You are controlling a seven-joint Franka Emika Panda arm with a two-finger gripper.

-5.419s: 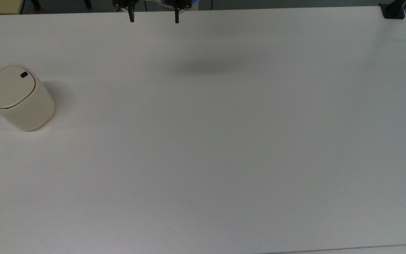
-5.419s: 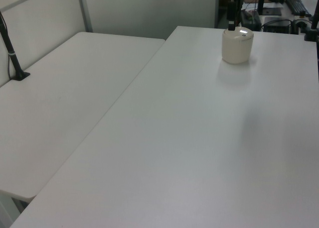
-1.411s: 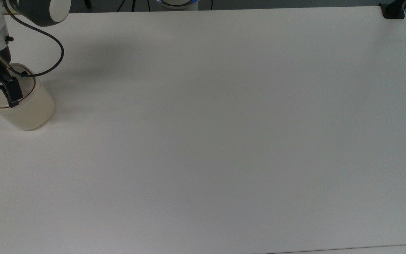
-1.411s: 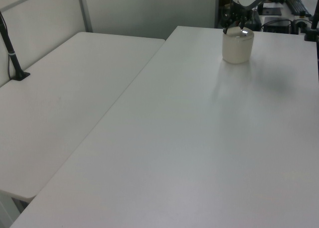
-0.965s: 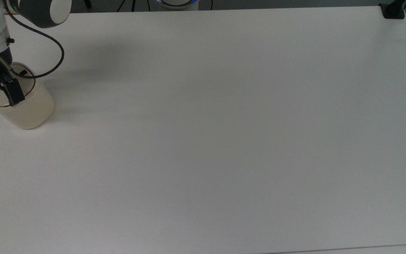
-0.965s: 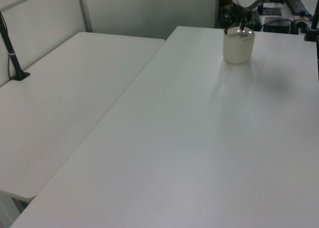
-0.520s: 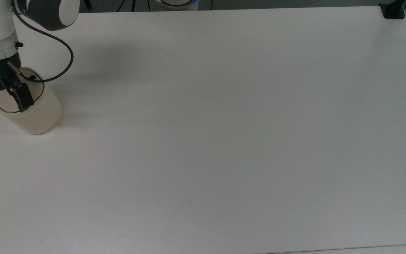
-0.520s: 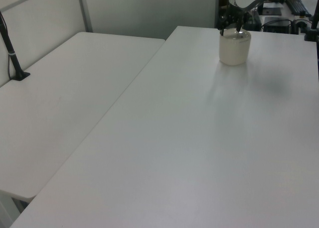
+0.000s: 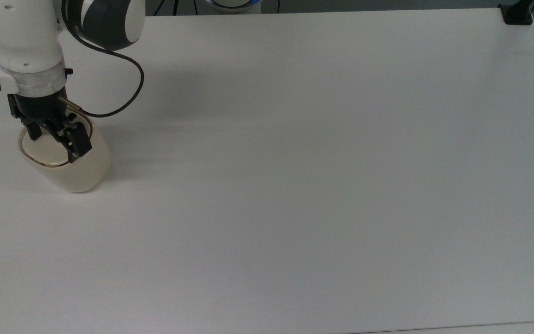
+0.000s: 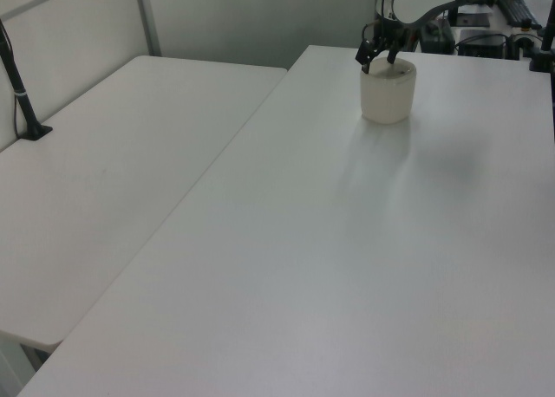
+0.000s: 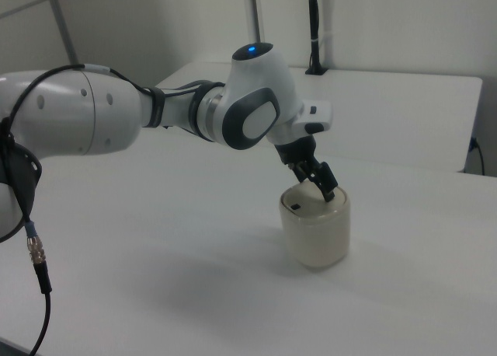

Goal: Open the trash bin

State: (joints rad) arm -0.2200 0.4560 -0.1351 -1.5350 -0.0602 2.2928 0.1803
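trash bin [image 9: 70, 162]: cream, rounded, upright on the white table [image 9: 322, 167], close to the top view's left edge and nearer the far edge than the near one; also at [image 10: 388, 92] and [image 11: 315, 228]
lid [image 9: 47, 150]: flat on the bin, closed, thin dark line around its rim; small black latch [image 11: 295, 208] visible in the right view, on the side of the lid toward the right view's left
gripper [image 9: 56, 134]: black, tilted, directly above the lid; fingers spread apart, holding nothing; one fingertip [image 9: 78, 149] down at the lid's rim, whether touching cannot be told; seen too at [image 10: 379, 57] and [image 11: 314, 181]
arm [image 9: 26, 41]: white with grey joints, over the table's far left corner in the top view
cable [image 9: 123, 99]: black, looping from the wrist out above the tabletop
second table [image 10: 113, 163]: white, alongside on the left view's left
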